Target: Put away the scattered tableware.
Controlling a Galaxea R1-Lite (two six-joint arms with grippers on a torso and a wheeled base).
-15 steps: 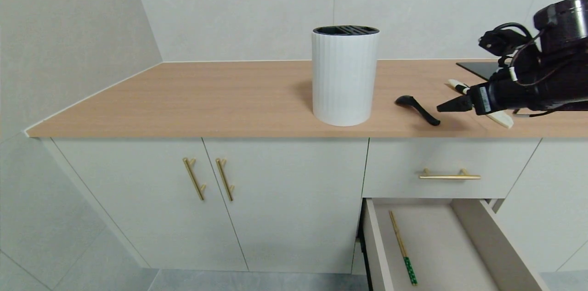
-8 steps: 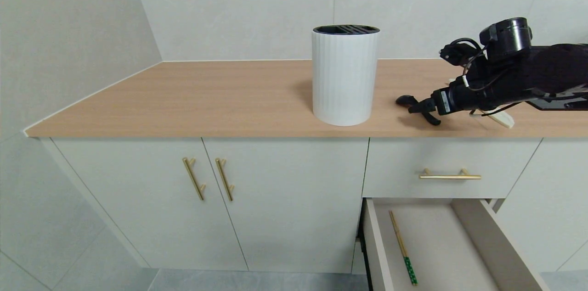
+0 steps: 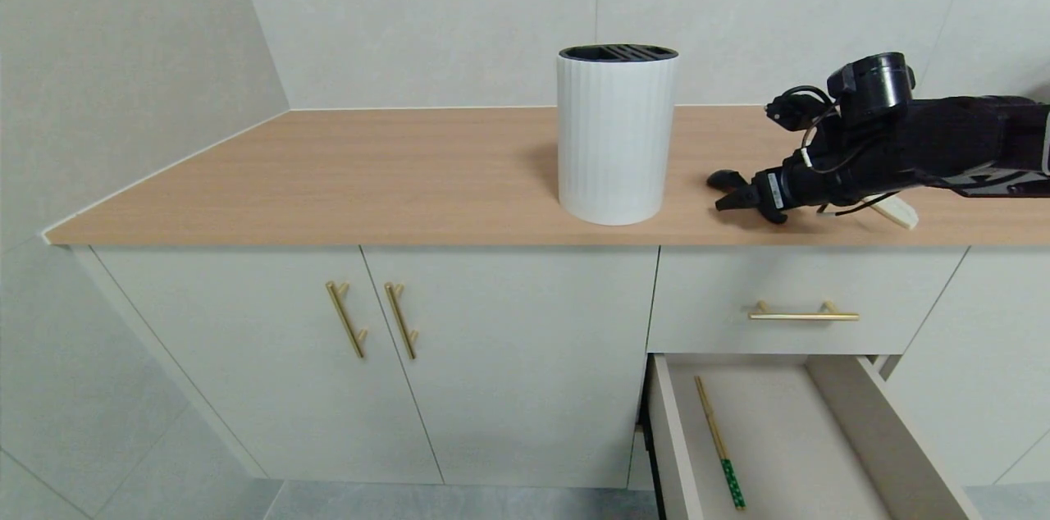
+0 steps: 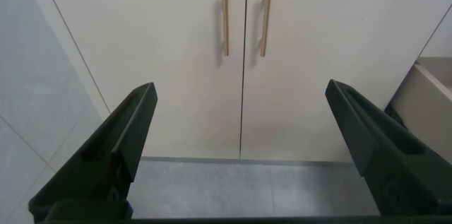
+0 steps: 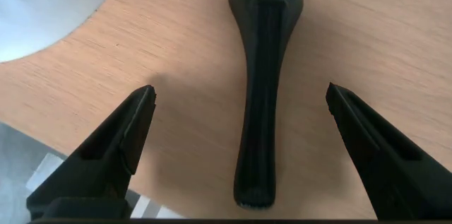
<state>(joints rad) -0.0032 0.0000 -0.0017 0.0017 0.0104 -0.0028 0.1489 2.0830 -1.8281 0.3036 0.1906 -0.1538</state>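
Head view has the black spoon (image 3: 725, 178) lying flat on the wooden countertop (image 3: 369, 175), near the front edge and just to the right of the tall white ribbed holder (image 3: 617, 134), apart from it. The right gripper (image 3: 730, 198) sits low over the spoon's handle. Right wrist view looks straight down the spoon (image 5: 260, 90): the rounded bowl points away, the slim grooved handle runs back toward the camera, and the two fingers stand spread wide on either side of it, touching nothing. A curve of the holder (image 5: 49, 5) shows beyond one finger. A cream-coloured utensil (image 3: 898, 214) lies on the counter behind the right arm, partly hidden. Below, the lower drawer (image 3: 853, 413) stands pulled out with a pair of chopsticks (image 3: 719, 442) lying inside. The left gripper (image 4: 240, 88) hangs low in front of the cabinet doors (image 4: 244, 75), its fingers wide apart and empty. The spoon looks like moulded plastic or something similar, so it is probably light and stiff, with a smooth skin that could slip under a poor pinch. It lies low on the board, so the fingertips likely have to come right down to the wood before closing. The best hold seems to be across the middle of the handle, where the sides run nearly parallel; taken near the very tip it could pivot with the bowl's weight, and the bowl itself is too rounded to clamp well
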